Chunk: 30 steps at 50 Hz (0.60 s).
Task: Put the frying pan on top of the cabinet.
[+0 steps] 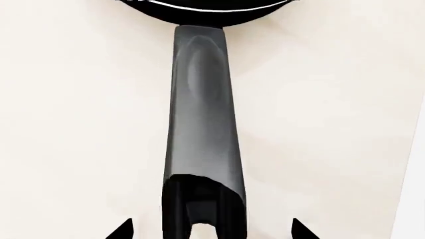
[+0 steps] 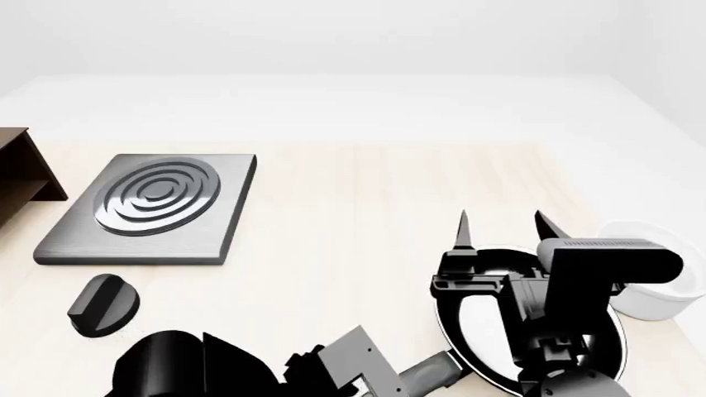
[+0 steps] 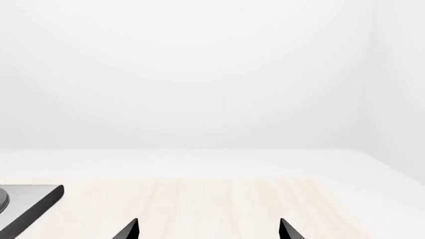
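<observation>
Left gripper (image 1: 207, 230): jaws spread, straddling frying pan (image 1: 202, 114) handle, not clenched. Advice: centre, close firmly near handle's end before lifting.

Both arms are matte black with blocky housings; the left arm (image 2: 177, 368) carries a grey bracket, and each gripper ends in two pointed black fingertips (image 2: 464, 227)

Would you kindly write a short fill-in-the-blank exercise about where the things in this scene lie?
1. The frying pan sits beside the white ____.
2. The left gripper straddles the pan's long grey ____.
3. The cabinet shows at the head view's far ____ edge.
4. The round black knob lies just in front of the square grey ____.

Missing words: bowl; handle; left; plate
</observation>
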Available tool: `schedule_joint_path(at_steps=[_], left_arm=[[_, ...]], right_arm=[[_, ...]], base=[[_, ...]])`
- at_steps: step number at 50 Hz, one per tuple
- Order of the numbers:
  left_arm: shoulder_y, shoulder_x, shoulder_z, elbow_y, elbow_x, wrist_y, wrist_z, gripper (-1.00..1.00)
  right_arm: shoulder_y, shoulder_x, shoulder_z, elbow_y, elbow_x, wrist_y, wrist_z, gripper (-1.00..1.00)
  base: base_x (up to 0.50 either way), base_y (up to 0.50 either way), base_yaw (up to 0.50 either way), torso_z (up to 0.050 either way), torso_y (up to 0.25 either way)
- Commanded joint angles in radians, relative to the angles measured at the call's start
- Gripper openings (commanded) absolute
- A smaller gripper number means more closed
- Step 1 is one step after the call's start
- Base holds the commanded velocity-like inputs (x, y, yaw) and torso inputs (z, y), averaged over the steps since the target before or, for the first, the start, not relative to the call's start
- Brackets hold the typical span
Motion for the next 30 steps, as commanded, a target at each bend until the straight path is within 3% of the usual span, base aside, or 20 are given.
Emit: schedule_joint_path(at_steps=[1,7,8,30], left_arm=[[-0.003,0.022,0.039,-0.057,0.010,-0.017,-0.023,1.00],[0.000,0.021,0.039,-0.060,-0.001,-0.017,-0.039,1.00],[-0.001,0.018,0.041,-0.058,0.000,-0.014,-0.036,-1.00],[-0.012,-0.021,0.014,-0.040,0.002,0.017,-0.115,-1.00]], right_arm=[[-0.005,0.002,-0.002,0.000,0.006,-0.008,0.002,1.00],[-0.006,0.005,-0.005,-0.004,0.009,-0.008,0.004,1.00],[-0.005,0.005,-0.005,-0.005,0.010,-0.008,0.005,1.00],[-0.004,0.011,-0.008,-0.007,0.020,-0.008,0.016,1.00]], base=[[0.00,0.00,0.00,0.000,0.000],[0.00,0.00,0.00,0.000,0.000],[0.00,0.00,0.00,0.000,0.000],[0.00,0.00,0.00,0.000,0.000]])
